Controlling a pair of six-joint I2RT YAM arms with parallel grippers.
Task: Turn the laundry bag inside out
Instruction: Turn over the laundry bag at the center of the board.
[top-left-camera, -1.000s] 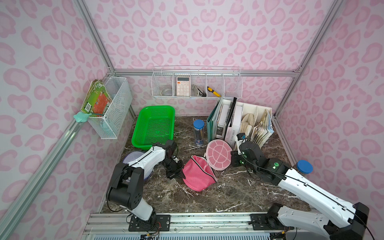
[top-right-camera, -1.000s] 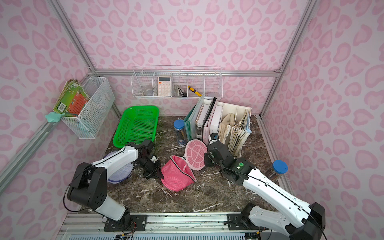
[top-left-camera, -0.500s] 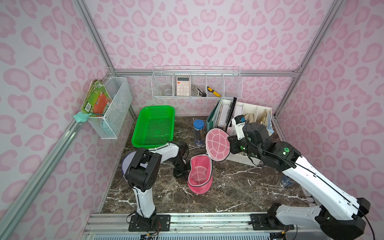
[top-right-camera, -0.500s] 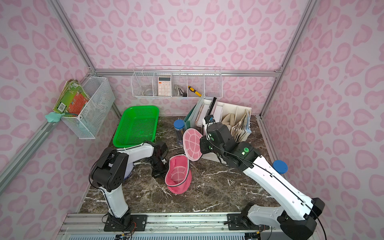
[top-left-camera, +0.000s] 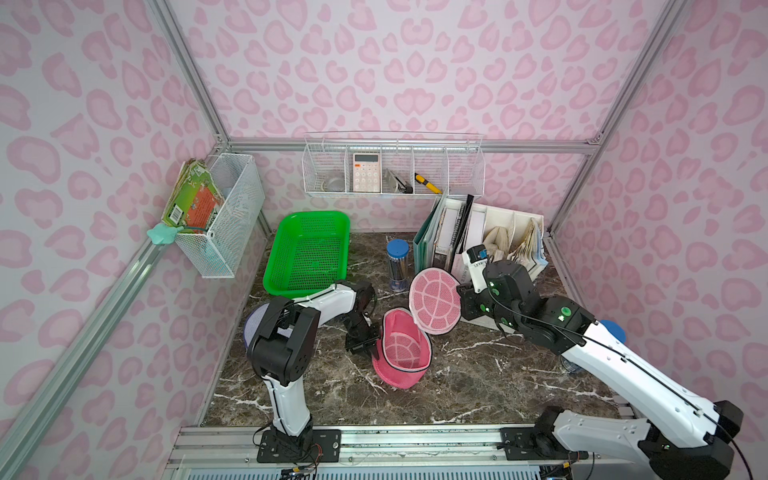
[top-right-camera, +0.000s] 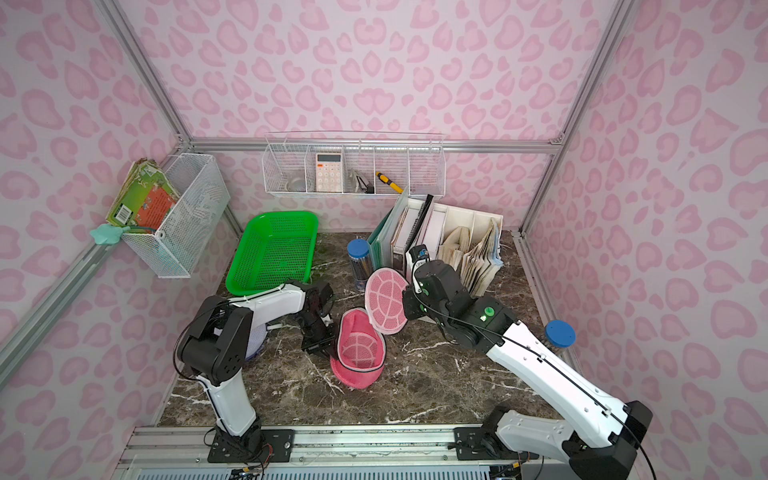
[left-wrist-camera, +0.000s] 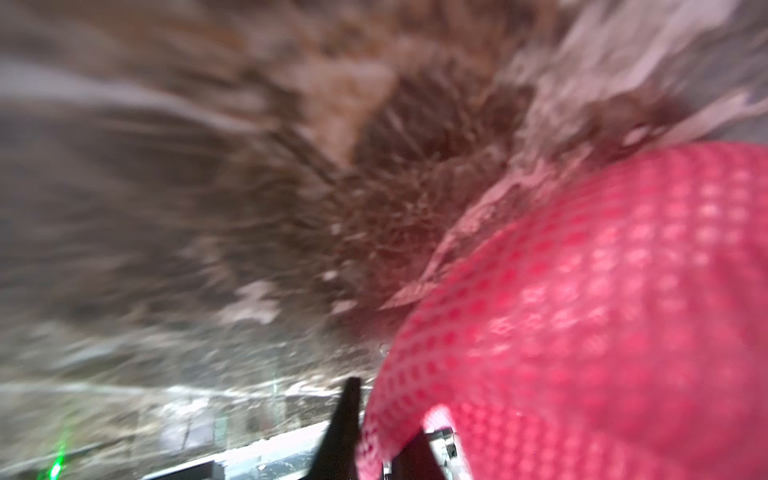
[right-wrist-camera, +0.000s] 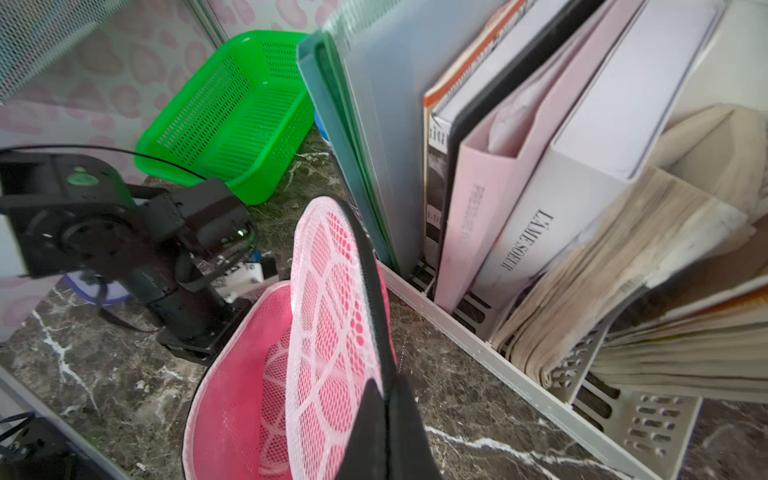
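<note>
On the dark brown marble tabletop (top-left-camera: 478, 386) you have a bright green perforated plastic basket (top-left-camera: 307, 249) at the back left and a white slotted file rack (top-left-camera: 511, 211) at the back right, packed with upright binders (top-left-camera: 428, 237) and worn paper bundles (top-left-camera: 528, 245), with a clear cylindrical jar with a blue lid (top-left-camera: 397, 266) standing between them. On the back wall you see a white wire shelf (top-left-camera: 457, 174) split into compartments, holding a white calculator (top-left-camera: 366, 172) and a yellow-and-black utility knife (top-left-camera: 428, 184). A white wire-mesh bin (top-left-camera: 241, 208) hangs on the left wall with colourful printed packets (top-left-camera: 193, 199) leaning in it and a mint-green clip (top-left-camera: 163, 232) at its corner.
</note>
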